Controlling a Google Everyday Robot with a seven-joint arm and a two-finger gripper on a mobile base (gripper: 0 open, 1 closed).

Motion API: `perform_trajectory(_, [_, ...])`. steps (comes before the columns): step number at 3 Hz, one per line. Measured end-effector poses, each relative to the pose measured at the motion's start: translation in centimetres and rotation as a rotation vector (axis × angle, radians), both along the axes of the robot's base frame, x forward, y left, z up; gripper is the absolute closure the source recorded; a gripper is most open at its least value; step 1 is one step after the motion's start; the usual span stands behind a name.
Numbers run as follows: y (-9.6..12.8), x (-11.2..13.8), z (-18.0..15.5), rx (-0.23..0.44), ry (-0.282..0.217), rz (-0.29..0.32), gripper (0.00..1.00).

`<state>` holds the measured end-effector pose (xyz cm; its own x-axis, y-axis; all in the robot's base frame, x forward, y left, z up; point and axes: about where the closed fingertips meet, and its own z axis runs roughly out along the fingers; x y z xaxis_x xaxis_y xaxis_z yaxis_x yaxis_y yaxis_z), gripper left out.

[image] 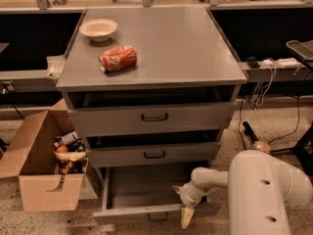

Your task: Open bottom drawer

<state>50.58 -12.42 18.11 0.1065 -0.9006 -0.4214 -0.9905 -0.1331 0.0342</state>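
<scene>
The bottom drawer (142,212) of the grey metal cabinet stands pulled out, its flat grey interior (142,185) showing. Its small dark loop handle (157,216) sits low on the narrow front panel. My gripper (186,216) reaches down from the white arm (264,190) at the drawer's right front corner, just right of the handle, with a pale fingertip hanging over the front panel's edge. The middle drawer (154,154) and the top drawer (154,117) above it are closed or nearly so.
A white bowl (98,29) and a red can (118,58) lying on its side sit on the cabinet top. An open cardboard box (44,168) with clutter stands on the floor to the left. Cables and a power strip (274,62) are at the right.
</scene>
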Motion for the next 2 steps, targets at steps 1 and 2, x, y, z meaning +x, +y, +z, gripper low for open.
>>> perform_trajectory(1, [-1.6, -2.0, -1.5, -0.039, 0.046, 0.005, 0.00])
perform_trajectory(2, [-2.8, -4.0, -2.2, -0.068, 0.069, -0.005, 0.17])
